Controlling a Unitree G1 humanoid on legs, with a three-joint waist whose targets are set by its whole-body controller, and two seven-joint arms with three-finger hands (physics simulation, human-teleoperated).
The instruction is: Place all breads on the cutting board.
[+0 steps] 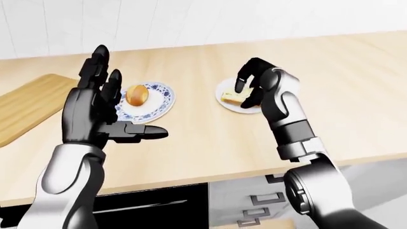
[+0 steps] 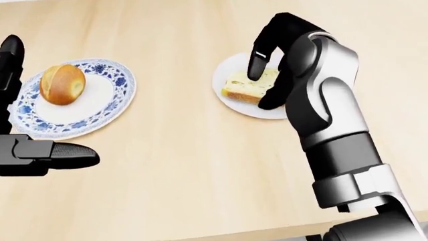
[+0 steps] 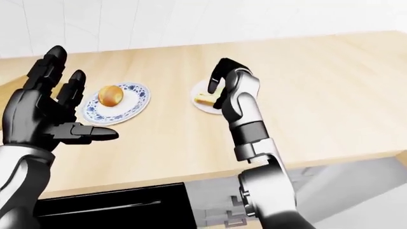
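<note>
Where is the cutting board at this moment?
The cutting board lies on the counter at the far left edge of the left-eye view, left of the blue-patterned plate holding the bread roll, partly behind the raised left hand.

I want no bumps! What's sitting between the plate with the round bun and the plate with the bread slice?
Nothing: in the head view, only bare wooden counter lies between the blue-patterned plate and the white plate.
</note>
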